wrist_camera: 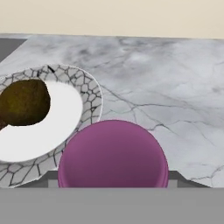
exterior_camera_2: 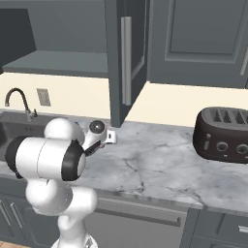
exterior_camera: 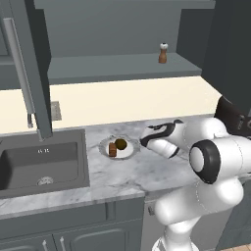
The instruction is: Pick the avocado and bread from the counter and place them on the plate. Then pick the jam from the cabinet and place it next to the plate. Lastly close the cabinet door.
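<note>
The pink-magenta jam sits between my fingers, low in the hand view, and my gripper is shut on it. It hangs just beside the rim of the plate, over the marble counter. I cannot tell whether the jar touches the counter. The avocado lies on the plate. From the left base view the plate holds both the bread and the avocado, and my gripper is at its right edge. The cabinet stands with its door swung open.
A brown pepper mill stands on the cabinet shelf. The dark sink lies left of the plate, with a faucet behind it. A dark toaster sits on the counter far to the right. The open door hangs over the counter.
</note>
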You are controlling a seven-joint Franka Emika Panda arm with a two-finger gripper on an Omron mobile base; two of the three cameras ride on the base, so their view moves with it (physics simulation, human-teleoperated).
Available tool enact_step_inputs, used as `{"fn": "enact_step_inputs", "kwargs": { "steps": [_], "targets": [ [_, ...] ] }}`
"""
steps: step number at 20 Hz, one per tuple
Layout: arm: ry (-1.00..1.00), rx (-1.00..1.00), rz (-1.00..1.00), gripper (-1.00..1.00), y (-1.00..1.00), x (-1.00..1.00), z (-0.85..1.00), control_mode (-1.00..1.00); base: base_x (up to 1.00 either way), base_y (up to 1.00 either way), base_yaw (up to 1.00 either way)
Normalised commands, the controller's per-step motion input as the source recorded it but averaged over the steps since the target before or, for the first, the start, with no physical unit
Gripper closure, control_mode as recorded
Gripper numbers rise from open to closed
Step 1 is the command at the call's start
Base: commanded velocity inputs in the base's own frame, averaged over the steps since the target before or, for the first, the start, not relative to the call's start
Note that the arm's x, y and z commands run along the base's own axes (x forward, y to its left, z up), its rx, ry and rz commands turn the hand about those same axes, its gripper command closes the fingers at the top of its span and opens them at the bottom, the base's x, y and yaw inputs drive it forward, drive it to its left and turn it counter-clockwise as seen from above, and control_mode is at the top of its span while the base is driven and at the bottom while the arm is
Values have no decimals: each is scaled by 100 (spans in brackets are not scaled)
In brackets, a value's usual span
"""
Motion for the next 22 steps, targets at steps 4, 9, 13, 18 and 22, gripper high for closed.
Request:
{"fn": "enact_step_inputs", "kwargs": {
  "steps": [4,9,13,18,22],
  "targets": [
    [0,0,0,100,5,2,-12,-100,0,0,0],
    [0,0,0,100,0,0,-14,-100,0,0,0],
    [0,0,0,-100,1,0,-10,-100,0,0,0],
    [-2,0,0,-100,1,0,-4,-100,0,0,0],
    [0,0,0,-100,0,0,0,-100,0,0,0]
  ]
}}
